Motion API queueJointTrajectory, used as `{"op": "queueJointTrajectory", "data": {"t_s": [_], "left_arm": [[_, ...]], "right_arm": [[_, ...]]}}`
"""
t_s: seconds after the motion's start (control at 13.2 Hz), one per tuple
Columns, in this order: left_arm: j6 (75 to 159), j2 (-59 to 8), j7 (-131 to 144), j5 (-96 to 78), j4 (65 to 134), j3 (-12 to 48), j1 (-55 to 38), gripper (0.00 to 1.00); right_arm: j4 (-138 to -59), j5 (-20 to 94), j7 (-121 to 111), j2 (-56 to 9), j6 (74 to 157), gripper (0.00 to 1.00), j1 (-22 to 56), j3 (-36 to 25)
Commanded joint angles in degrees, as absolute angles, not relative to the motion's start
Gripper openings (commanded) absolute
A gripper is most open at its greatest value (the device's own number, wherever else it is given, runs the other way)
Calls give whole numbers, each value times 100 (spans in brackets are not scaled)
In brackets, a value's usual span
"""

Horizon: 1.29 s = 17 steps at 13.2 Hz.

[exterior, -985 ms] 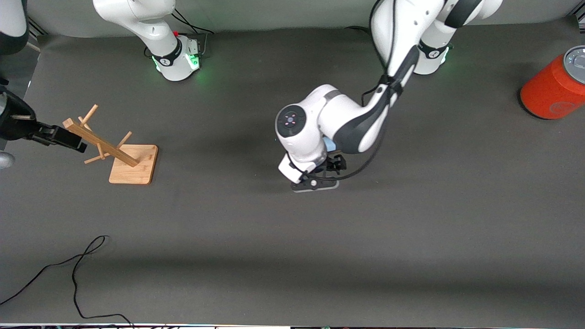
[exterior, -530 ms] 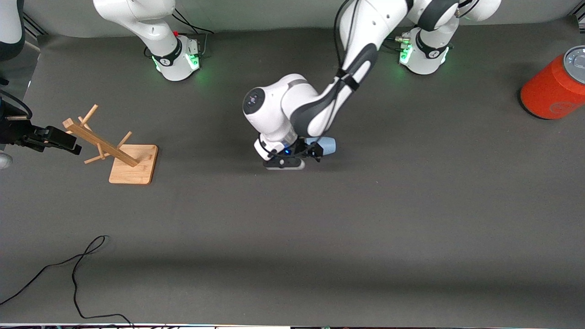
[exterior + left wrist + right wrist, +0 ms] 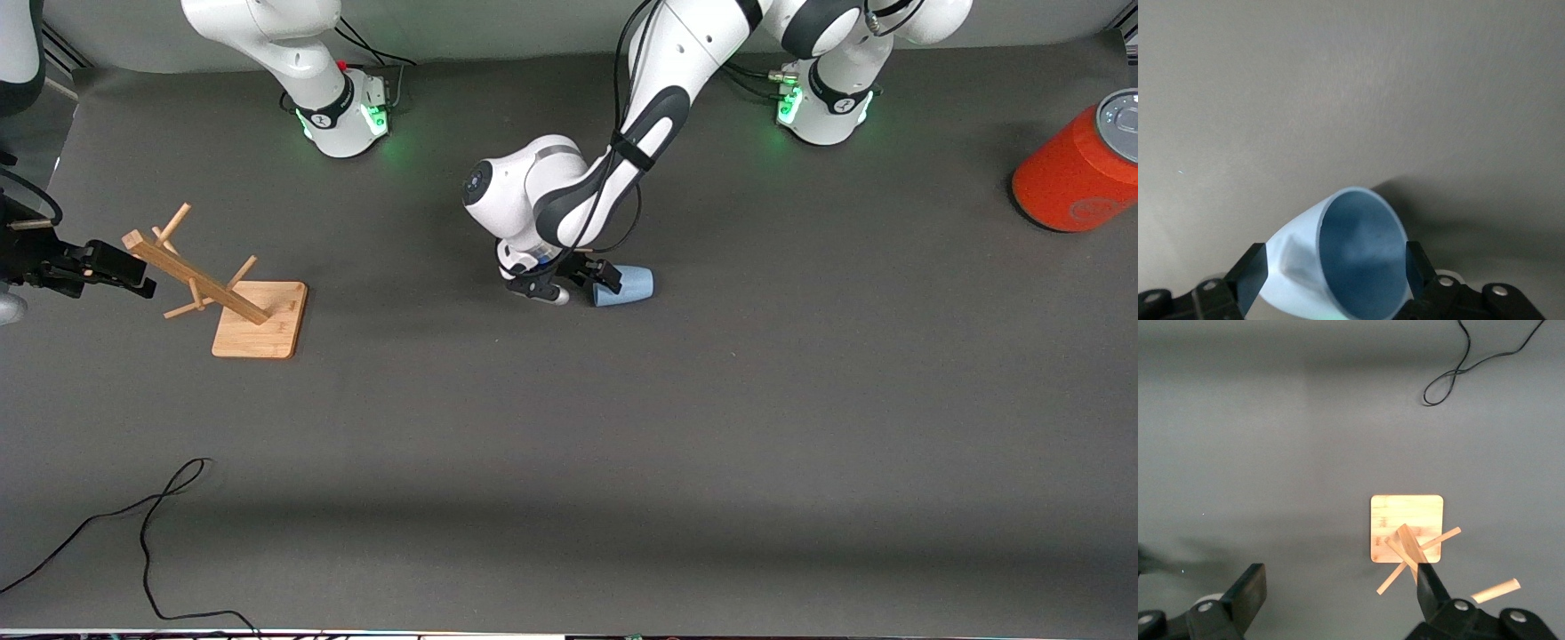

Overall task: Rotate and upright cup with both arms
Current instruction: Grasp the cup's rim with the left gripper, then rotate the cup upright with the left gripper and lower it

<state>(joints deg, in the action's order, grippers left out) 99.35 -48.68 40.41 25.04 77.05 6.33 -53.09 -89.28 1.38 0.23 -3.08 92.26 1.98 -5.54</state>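
Uprighting is judged barely begun: the small pale-blue tapered plastic cup [image 3: 624,285] lies on its side between the left gripper's still-open, closing fingers mid-table, well apart from the wooden peg rack [image 3: 218,289], over which the right gripper [image 3: 107,267] waits with fingers spread.

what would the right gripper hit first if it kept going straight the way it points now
Probably the wooden rack. The right gripper, open and waiting at the right arm's end of the table, points down over it, with one finger lined up on the rack's top post. How high above it sits is unclear.
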Motion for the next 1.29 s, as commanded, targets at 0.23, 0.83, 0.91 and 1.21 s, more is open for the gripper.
{"op": "queueJointTrajectory", "data": {"t_s": [0.23,0.83,0.91,1.21], "left_arm": [[9624,-4772,2876,2768,7743,510,-5300,0],[9606,-4291,3014,2367,7409,106,-4950,0],[9641,-4037,3206,1938,7409,97,-4687,0],[9668,-2877,3270,855,7506,105,-3746,0]], "right_arm": [[-9062,62,-141,-150,9316,100,-211,-105],[-9070,62,-141,-149,9316,100,-70,-158],[-9070,53,-141,-149,9316,100,-53,-158],[-9070,53,-141,-141,9308,100,-62,-158]]}}
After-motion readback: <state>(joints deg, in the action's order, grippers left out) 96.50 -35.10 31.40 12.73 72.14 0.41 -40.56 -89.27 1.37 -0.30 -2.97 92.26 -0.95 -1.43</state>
